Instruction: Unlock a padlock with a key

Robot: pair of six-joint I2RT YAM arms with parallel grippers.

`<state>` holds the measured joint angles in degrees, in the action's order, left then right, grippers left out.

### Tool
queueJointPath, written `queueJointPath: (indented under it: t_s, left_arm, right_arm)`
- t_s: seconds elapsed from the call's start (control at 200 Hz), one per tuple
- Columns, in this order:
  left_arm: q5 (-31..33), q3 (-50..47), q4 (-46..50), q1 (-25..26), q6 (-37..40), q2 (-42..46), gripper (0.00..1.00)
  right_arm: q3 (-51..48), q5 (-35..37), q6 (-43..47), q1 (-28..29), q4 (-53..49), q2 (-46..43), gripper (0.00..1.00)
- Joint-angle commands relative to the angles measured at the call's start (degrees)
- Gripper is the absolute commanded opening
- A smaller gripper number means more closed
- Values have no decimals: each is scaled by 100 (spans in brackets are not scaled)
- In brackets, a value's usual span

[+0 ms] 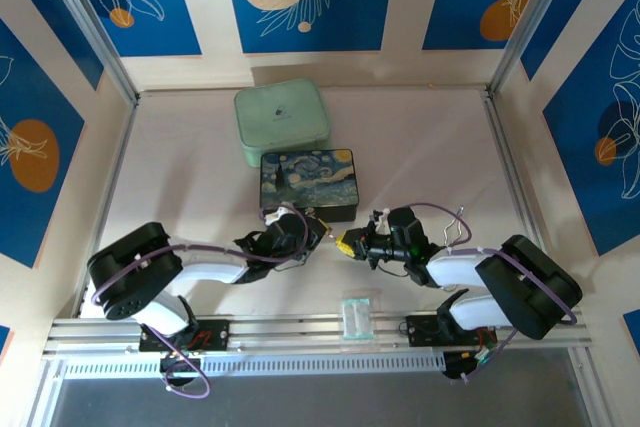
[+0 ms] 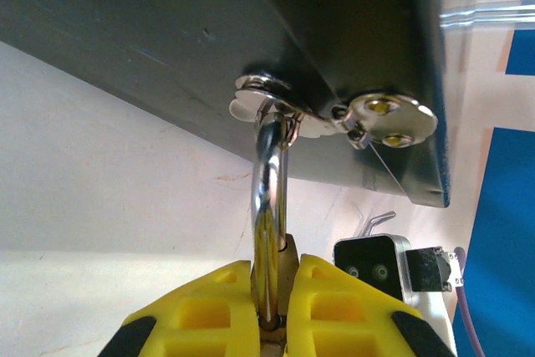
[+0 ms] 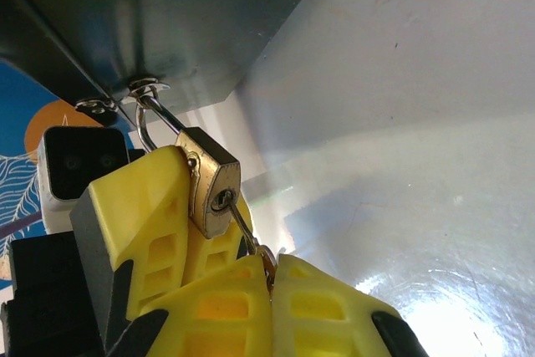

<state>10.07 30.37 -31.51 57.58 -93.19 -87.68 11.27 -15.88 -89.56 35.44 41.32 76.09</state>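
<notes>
Padlock [image 3: 213, 190]: brass body, silver shackle, which I see hooked at the near side of the box [image 1: 308, 179].
Key [image 3: 247, 230]: thin, silvery, tip in the padlock's keyhole.

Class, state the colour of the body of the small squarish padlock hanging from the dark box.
Brass-gold: the small squarish padlock shows it best in the right wrist view.

Nothing legible shows. The green case [image 1: 282, 122] at upper centre bears a small mark, too tiny to read
</notes>
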Motion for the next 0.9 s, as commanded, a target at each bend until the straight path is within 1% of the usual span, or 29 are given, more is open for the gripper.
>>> queueJointPath:
  t_s: [0.0, 0.09, 0.245, 0.425, 0.625, 0.735, 0.896]
  left_arm:
    - [-282, 4, -573, 51, -75, -65, 0]
    - [-212, -69, -607, 57, -119, -52, 0]
    - [-194, -97, -647, 60, -103, -27, 0]
    - [-338, -36, -877, 60, -92, -141, 0]
    - [-589, 22, -1384, 102, -216, -371, 0]
    - [-591, -12, -1503, 148, -250, -364, 0]
    - [-754, -29, -1955, 164, -370, -421, 0]
  right_arm:
    - [60, 135, 79, -41, 156, -63, 0]
    - [0, 143, 87, -127, 140, -197, 0]
    - [30, 164, 211, -226, -237, -486, 0]
    - [250, 81, 465, -231, -540, -543, 0]
    - [122, 4, 307, -324, -18, -368, 0]
    - [130, -129, 353, -468, -32, -370, 0]
    - [271, -447, 543, -676, -85, -216, 0]
